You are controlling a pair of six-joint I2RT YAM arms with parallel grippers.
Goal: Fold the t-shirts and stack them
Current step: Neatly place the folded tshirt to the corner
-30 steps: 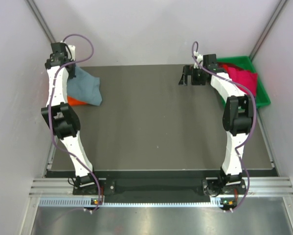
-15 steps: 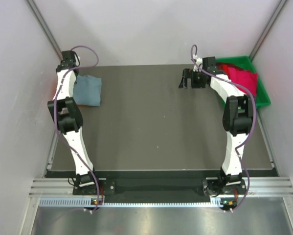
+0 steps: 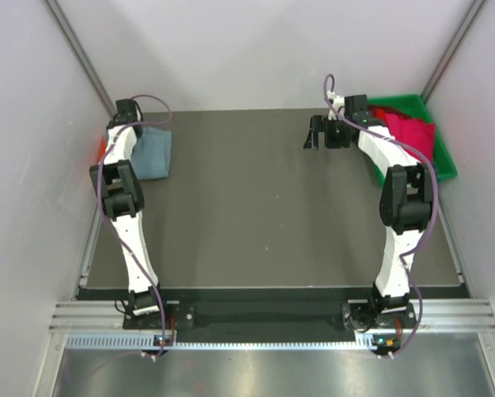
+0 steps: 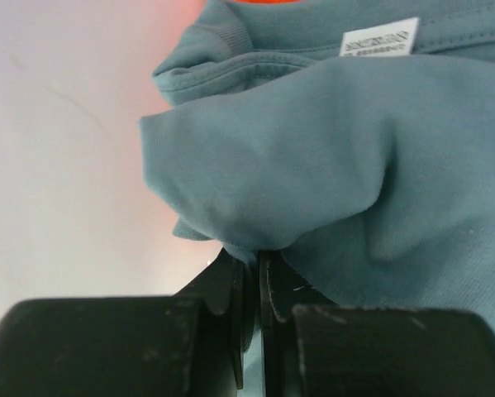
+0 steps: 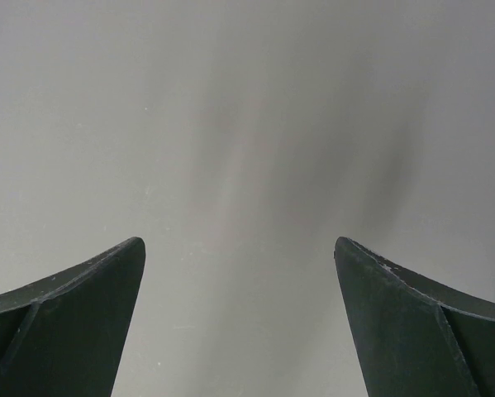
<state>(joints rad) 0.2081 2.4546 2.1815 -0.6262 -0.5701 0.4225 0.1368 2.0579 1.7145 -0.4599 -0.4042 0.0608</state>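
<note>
Left end effector (image 4: 249, 260) clamped on thin fold of blue-grey t-shirt (image 4: 313, 157) at far left corner of desk (image 3: 255, 215) — orange-red t-shirt (image 4: 264, 2) peeks out by it. Right end effector (image 5: 237, 241) wide open, empty. Risk: pinch slips — fold falls apart, or pull drags cloth over left edge.

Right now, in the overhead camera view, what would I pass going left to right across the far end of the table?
Sliver of orange-red t-shirt → blue-grey t-shirt → right gripper, open → green bin holding a crimson t-shirt.
</note>
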